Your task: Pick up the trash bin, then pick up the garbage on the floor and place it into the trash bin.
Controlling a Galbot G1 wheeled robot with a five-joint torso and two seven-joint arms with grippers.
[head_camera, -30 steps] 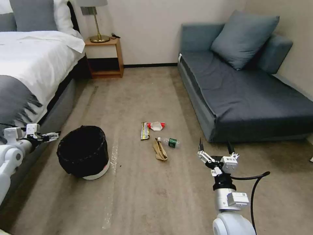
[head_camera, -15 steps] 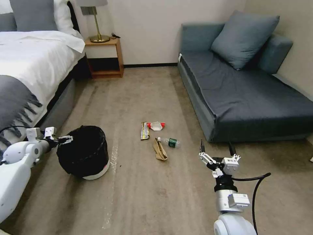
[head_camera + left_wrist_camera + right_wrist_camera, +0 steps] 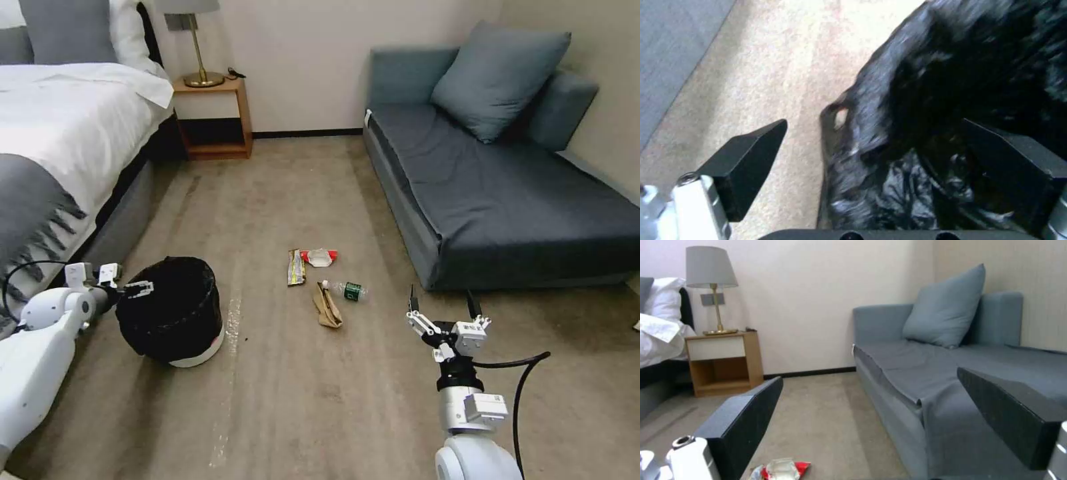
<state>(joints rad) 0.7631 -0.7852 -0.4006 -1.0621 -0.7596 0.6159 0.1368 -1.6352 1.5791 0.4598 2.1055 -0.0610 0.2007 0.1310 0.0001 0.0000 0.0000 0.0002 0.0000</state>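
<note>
The trash bin (image 3: 172, 310) stands upright on the carpet beside the bed (image 3: 60, 153), its white body lined with a glossy black bag (image 3: 951, 100). The left gripper (image 3: 137, 289) sits at the bin's near-left rim — fingers spread wide, one outside the bag edge and one over the opening, gripping nothing. The garbage lies in a loose cluster on the floor, well apart from the bin: a dark-gold wrapper (image 3: 296, 267), a red-white wrapper (image 3: 320, 256), a clear bottle (image 3: 345, 289) with a green label, and a brown paper bag (image 3: 327, 306). The right gripper (image 3: 441, 309) hangs above the carpet near the sofa (image 3: 507, 193) — fingers wide open, empty.
</note>
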